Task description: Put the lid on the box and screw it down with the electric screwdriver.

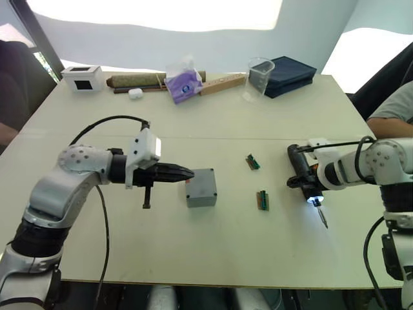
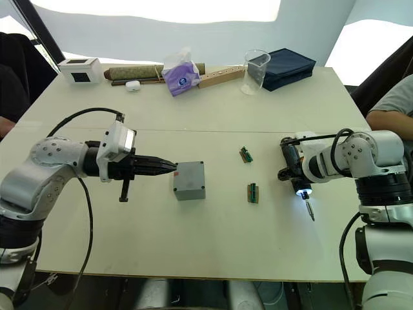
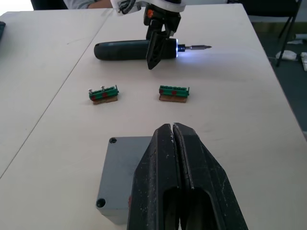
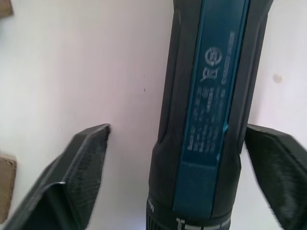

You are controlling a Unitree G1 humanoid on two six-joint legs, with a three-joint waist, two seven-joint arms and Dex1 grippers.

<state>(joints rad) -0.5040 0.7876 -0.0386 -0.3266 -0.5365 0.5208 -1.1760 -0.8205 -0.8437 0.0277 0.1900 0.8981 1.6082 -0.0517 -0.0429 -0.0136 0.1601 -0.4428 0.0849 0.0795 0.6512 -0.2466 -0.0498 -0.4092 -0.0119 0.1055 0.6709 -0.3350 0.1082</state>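
Above the electric screwdriver (image 4: 211, 110), right hand (image 4: 177, 177) spread, left hand (image 3: 175, 143) closed beside box (image 1: 201, 187)

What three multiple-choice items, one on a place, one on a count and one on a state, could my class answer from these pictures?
1. Where does the grey box sit?
A. at the tips of the left gripper
B. on the blue case
C. under the clear cup

2. How many small green parts lie between the box and the screwdriver?
A. none
B. two
C. five

3. How is the right gripper set?
A. shut on the box
B. open, a finger on each side of the screwdriver
C. shut on a green part

Answers:
1 A: the shut black fingers end at the box's side.
2 B: one green part and another lie on the table.
3 B: the right wrist view shows gaps between both fingers and the tool.
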